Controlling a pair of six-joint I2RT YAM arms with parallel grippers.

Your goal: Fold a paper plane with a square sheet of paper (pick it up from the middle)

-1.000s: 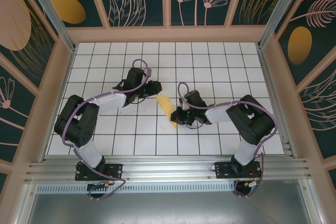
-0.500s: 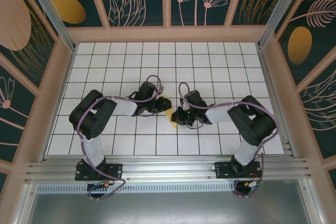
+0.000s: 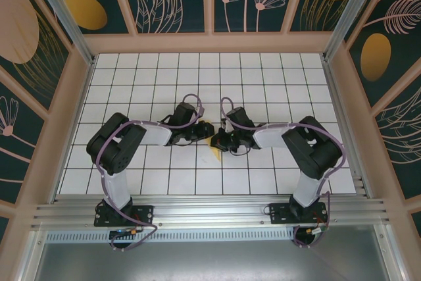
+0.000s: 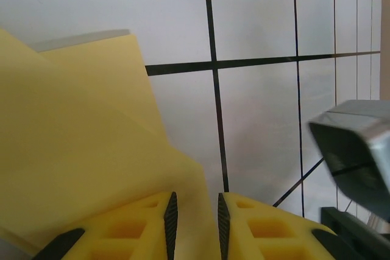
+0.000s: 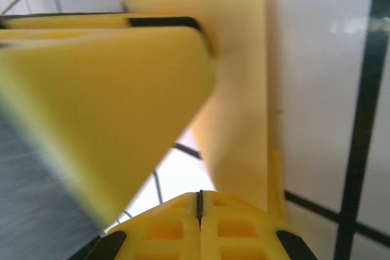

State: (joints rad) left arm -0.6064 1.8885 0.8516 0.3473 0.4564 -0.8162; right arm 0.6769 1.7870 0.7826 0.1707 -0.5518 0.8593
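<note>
The square sheet of paper (image 3: 210,139), pale yellow and already partly folded, is seen at the middle of the white gridded table (image 3: 263,83), caught between the two grippers a little nearer the arm bases than the far wall. In the left wrist view the paper (image 4: 79,138) is shown in overlapping layers, with one straight folded edge laid over another and the black grid lines exposed beyond it.

The left gripper (image 3: 200,135) is brought against the sheet from the left. Its yellow fingers (image 4: 172,214) are set a narrow gap apart, and yellow paper is seen in that gap. The sheet is not actually pinched there.

The right gripper (image 3: 218,143) is brought in from the opposite side, its tip close to the left one. In its own wrist view the right gripper (image 5: 198,205) is shown with the jaws pressed together along a thin seam. The paper (image 5: 241,89) is seen rising as a tall strip just beyond the fingertips. Whether it is gripped cannot be made out.
</note>
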